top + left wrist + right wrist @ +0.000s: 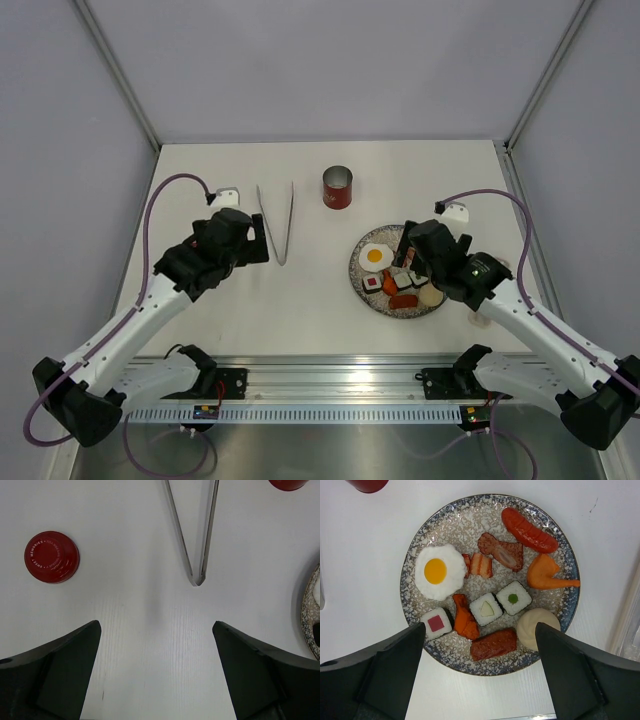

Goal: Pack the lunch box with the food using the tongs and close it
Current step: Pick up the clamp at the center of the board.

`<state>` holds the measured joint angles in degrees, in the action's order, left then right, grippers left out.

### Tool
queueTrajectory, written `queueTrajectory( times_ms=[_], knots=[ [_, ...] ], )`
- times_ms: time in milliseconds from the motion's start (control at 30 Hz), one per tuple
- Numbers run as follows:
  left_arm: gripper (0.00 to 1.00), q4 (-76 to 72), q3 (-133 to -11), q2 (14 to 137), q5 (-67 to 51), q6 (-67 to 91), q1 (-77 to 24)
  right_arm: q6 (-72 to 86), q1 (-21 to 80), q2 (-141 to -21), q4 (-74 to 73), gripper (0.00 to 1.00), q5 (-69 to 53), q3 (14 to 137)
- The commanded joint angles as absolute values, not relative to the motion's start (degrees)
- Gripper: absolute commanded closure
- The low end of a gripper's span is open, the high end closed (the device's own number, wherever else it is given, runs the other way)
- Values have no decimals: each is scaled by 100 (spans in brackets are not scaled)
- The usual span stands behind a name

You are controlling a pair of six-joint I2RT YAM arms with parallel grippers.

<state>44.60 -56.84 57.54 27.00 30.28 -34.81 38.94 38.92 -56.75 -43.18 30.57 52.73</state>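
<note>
The red lunch box [338, 188] stands open at the back of the table, its edge also showing in the left wrist view [287, 484]. Its round red lid [51, 556] lies flat on the table to the left. The silver tongs [277, 222] lie in a narrow V, joint end nearest my left gripper [156, 630], which hovers open over bare table. The food sits on a speckled plate [420, 535]: fried egg [437, 571], sausage [529, 530], sushi rolls [486, 609], carrot piece [547, 572], bun [535, 627]. My right gripper [480, 630] hangs open above the plate.
The plate [372, 290] lies right of centre, under the right wrist. Grey walls enclose the table on three sides, and a metal rail with both arm bases [330, 385] runs along the near edge. A cable [160, 200] loops from each wrist.
</note>
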Motion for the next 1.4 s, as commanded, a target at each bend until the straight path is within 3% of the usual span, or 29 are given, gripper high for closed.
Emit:
queueTrajectory(
  times_ms=[0, 400, 767, 1167, 1267, 1367],
  knots=[
    [1, 4535, -6046, 5888, 2672, 3015, -3463, 3964, 3938, -5634, -4289, 1, 3243, 5221],
    [2, 4465, -7284, 7425, 2505, 2682, -3437, 4016, 3938, -5476, -4482, 0, 3006, 5326],
    [32, 3709, -8402, 9508, 1346, 2162, -2962, 4342, 3946, -4870, -5079, 0, 3041, 5467],
    [35, 3533, -9114, 11240, 1081, 1978, -2813, 4517, 3938, -4570, -5519, 1, 3050, 5502],
    [45, 3489, -9176, 11434, 1142, 1951, -2769, 4553, 3938, -4535, -5528, 1, 3015, 5484],
    [46, 3463, -9202, 11557, 1213, 1916, -2742, 4553, 3938, -4553, -5563, 0, 3006, 5484]
  ],
)
